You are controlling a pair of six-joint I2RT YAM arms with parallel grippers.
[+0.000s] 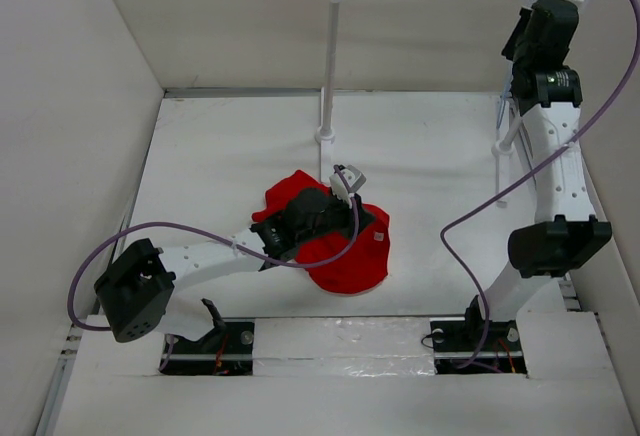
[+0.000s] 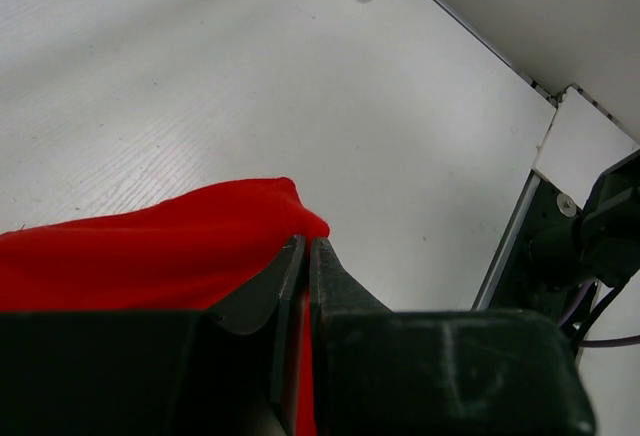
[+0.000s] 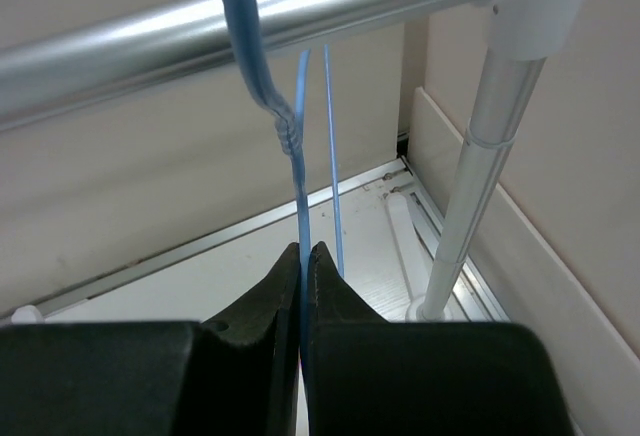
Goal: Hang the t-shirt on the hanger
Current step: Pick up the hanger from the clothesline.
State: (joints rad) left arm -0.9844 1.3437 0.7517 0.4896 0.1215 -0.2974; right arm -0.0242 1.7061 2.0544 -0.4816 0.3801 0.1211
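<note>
Left gripper (image 2: 305, 256) is pinched tight on a fold of the t-shirt (image 1: 350, 261), which sits crumpled in the middle of the table (image 1: 220, 146), just in front of the rack's left post (image 1: 327, 66). Right gripper (image 3: 303, 256) is clamped on the hanger (image 3: 296, 161) wire (its hook is over the metal bar (image 3: 130, 41), up in the far right corner).

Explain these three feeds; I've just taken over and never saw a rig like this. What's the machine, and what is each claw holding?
Two robot arms are bolted at the near edge of a table. The wide picture looks down from above and behind them; the other two come from cameras on each wrist. The left gripper is shut on the red t-shirt lying crumpled on the table. The right gripper is shut on the blue wire hanger, whose hook hangs over the rack bar.
</note>
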